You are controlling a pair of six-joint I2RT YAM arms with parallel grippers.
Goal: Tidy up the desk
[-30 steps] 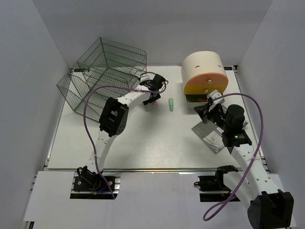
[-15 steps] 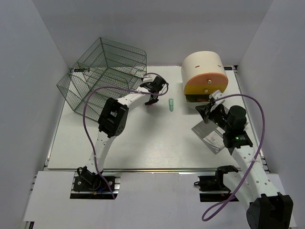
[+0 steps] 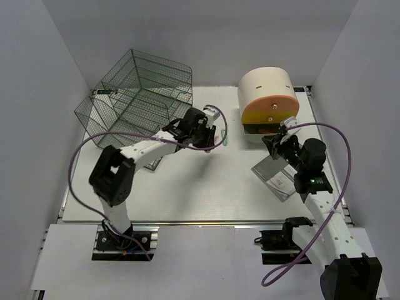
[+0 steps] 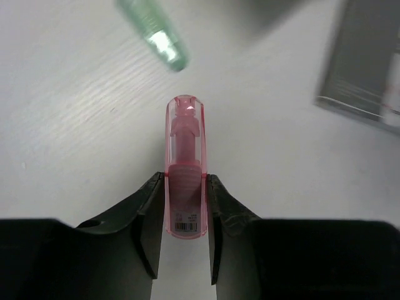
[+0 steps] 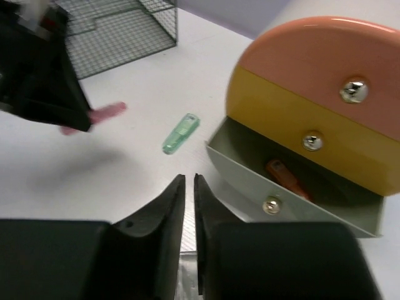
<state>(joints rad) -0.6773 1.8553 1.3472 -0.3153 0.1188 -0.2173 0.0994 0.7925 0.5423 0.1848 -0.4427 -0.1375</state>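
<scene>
The left tool (image 4: 185,182) is clamping a pink translucent plastic marker (image 4: 185,140) above the middle of the white surface (image 3: 187,190); the right tool (image 5: 189,182) is gaping slightly.

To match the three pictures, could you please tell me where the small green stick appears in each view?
Top external: green stick, centre-back, just right of the left gripper.
Left wrist: top edge, left of centre, blurred.
Right wrist: centre, left of the open drawer.
Shared landmark: the left gripper holding a pink pen.
</scene>
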